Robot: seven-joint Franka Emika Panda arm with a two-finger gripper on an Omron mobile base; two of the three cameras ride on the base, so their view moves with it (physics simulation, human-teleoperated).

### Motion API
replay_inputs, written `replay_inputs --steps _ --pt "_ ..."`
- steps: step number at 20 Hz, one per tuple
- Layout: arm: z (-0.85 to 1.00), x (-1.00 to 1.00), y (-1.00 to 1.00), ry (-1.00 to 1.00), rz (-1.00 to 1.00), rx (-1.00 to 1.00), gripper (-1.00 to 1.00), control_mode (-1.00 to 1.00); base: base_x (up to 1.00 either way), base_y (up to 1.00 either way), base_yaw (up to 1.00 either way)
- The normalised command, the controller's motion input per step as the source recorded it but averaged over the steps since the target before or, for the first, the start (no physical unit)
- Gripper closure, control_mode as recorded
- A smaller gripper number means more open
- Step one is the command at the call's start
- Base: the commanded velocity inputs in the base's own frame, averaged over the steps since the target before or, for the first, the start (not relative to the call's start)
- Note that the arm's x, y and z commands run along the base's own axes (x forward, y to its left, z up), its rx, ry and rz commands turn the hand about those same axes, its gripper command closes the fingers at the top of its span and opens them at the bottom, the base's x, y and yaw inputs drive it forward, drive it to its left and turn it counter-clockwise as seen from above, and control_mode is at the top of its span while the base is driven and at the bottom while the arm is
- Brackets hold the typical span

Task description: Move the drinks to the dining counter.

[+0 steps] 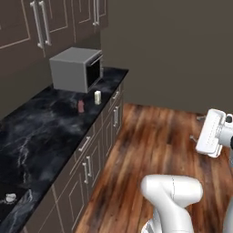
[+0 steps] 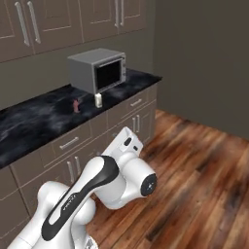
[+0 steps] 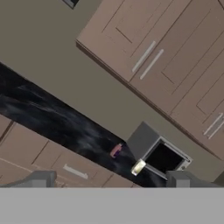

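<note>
Cream carton (image 1: 97, 97) and small reddish drink (image 1: 81, 106) stand on black marble worktop (image 1: 41, 132), just in front of grey toaster oven (image 1: 75, 69); nothing moved yet. Claw (image 3: 109, 183) is wide, empty, well apart; approach + all carrying left.

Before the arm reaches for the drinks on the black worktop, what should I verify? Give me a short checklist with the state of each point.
1. Jaws open, nothing between them: ok, seen in the hand view.
2. Carton upright near the toaster oven: ok.
3. Small reddish drink standing apart from the carton: ok.
4. Third drink, the bottle, located: cannot tell.
5. Gripper close enough to the worktop to grasp: not ok, it is far out over the wooden floor.
</note>
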Motion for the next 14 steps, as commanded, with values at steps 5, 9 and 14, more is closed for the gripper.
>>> replay_inputs --steps 5,9,14 --pt "0.0 0.0 0.0 0.0 0.0 0.0 -1.0 1.0 0.65 0.0 0.27" --pt "0.0 0.0 0.0 0.0 0.0 0.0 -1.0 1.0 0.68 0.0 0.31" --pt "0.0 0.0 0.0 0.0 0.0 0.0 -1.0 1.0 0.78 0.0 0.35"
